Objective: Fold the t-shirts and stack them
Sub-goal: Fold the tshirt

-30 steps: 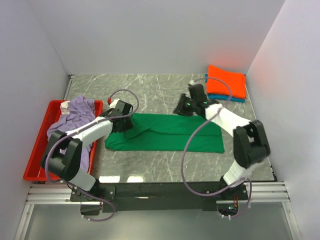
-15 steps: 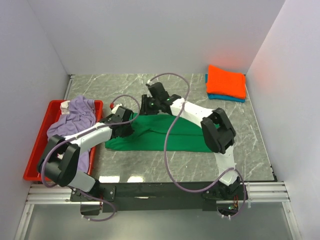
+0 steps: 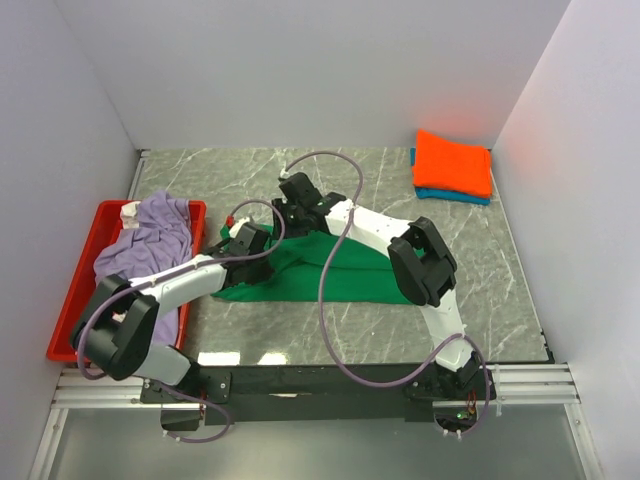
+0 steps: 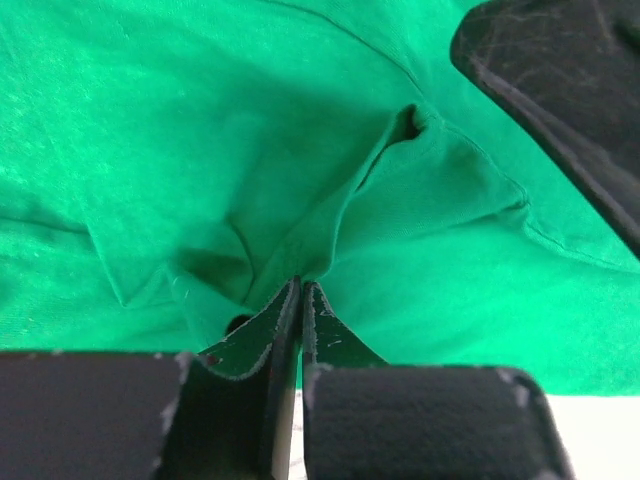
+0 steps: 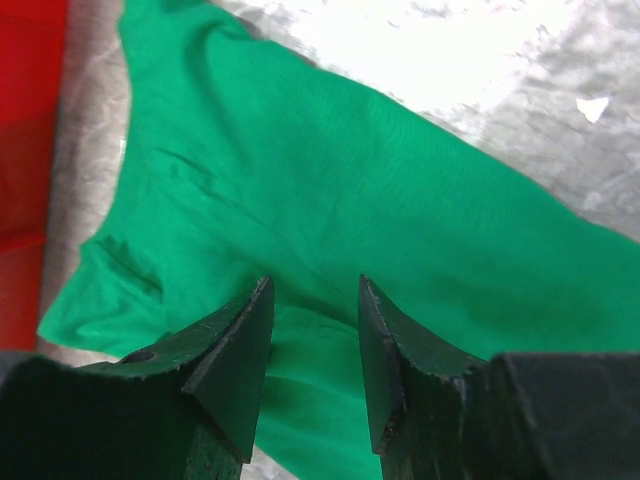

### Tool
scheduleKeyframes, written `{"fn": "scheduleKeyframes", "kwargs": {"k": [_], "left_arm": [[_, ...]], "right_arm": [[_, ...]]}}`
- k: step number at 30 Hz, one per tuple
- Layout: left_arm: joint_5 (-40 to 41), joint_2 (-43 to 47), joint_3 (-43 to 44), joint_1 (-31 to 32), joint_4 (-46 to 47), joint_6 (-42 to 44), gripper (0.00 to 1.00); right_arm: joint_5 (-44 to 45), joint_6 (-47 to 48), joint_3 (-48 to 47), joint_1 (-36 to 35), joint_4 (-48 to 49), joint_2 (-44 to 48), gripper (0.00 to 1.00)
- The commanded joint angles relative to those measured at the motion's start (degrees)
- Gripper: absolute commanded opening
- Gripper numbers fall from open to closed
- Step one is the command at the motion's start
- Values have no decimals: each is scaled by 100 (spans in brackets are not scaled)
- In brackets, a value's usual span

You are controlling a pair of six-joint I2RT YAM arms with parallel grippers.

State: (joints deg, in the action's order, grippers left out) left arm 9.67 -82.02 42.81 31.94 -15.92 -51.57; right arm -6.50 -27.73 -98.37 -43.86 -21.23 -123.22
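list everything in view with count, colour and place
green tee: 1, green, spread mid-table
orange tee: 1, orange, folded at the far right corner, on top of the blue tee
blue tee: 1, blue, under the orange tee
lavender tee: 1, pale purple, bunched in the tray
tray: 1, red, left side of the table
table: 1, grey marble
left gripper: 1, black, shut on a fold of the green tee
right gripper: 1, black, open over the green tee

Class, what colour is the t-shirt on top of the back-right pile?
Orange t-shirt; best seen in the top external view.
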Motion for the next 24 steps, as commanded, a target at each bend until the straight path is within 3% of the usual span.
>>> {"fn": "scheduleKeyframes", "kwargs": {"k": [1, 17, 24], "left_arm": [[-97, 282, -141, 84, 230, -169, 8], [-123, 564, -598, 233, 406, -345, 6], [-150, 784, -721, 277, 423, -389, 6]], "right_arm": [[342, 83, -279, -105, -135, -88, 47], [474, -22, 229, -360, -118, 307, 45], [545, -93, 994, -404, 57, 781, 34]]}}
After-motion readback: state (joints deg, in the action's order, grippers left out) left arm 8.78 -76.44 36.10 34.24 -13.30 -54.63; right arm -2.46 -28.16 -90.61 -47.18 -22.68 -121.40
